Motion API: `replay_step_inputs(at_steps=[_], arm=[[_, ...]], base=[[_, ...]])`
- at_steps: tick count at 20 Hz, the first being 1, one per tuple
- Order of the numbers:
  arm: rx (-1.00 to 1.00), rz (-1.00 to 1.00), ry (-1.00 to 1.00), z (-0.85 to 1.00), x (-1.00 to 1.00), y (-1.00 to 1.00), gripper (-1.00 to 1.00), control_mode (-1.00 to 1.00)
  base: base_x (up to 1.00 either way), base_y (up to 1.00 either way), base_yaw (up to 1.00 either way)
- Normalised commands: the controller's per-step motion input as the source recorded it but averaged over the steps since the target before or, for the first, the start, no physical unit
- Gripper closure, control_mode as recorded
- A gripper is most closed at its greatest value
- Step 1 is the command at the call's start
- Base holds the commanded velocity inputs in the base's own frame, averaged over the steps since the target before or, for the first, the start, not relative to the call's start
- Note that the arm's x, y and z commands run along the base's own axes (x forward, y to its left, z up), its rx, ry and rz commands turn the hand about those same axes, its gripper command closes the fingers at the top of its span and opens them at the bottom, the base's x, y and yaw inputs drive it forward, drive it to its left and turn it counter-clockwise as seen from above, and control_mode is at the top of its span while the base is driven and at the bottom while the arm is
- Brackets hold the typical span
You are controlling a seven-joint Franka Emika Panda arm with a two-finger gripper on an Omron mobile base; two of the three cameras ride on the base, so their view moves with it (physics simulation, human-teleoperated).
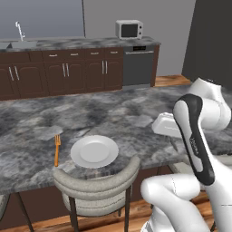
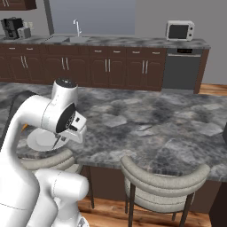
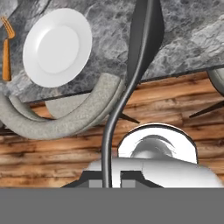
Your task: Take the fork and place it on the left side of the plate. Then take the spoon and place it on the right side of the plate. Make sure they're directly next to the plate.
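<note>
Robot arm (image 1: 195, 136) is right up front, folded back on itself at the near edge of the big marble counter (image 1: 136, 113), so that's what you see before anything else. Tucked under the counter edge is a grey padded chair (image 1: 97, 181), and just past its backrest sits the plate (image 1: 94, 151), near the counter's front edge.

Progress-wise I'd call it roughly half done. The orange fork (image 1: 57, 150) lies flat on the counter just beside the plate's left rim, tines pointing away from the chair, handle about parallel to the plate's side. There's a sliver of marble between them, but it looks close enough to count as directly next to it. The right side of the plate is bare stone, so the spoon half is what's left.

The spoon (image 3: 131, 87) isn't on the counter at all. In the hand view its thin handle comes up from between the finger tips and the bowl sticks out over the counter edge, off to the right of the plate. The gripper (image 3: 106, 181) is clamped tight on that handle, jaws about as closed as they go. It needs carrying over and setting down by the right rim.
</note>
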Motion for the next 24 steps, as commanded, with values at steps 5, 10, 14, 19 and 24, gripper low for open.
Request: replay_step_inputs(at_steps=[5,10,14,19,24], arm=[[0.00,0.00,0.00,-0.26,0.54,0.12,1.00,-1.00],[0.00,0.00,0.00,-0.28,0.50,0.23,1.00,-1.00],[-0.03,-0.04,0.00,-0.29,0.40,0.34,1.00,-1.00],[-0.06,-0.07,0.00,-0.27,0.29,0.28,1.00,-1.00],[-0.08,-0.07,0.00,-0.24,0.21,0.05,1.00,-1.00]], base=[[0.00,0.00,0.00],[0.00,0.00,0.00],[0.00,0.00,0.00],[0.00,0.00,0.00],[0.00,0.00,0.00]])
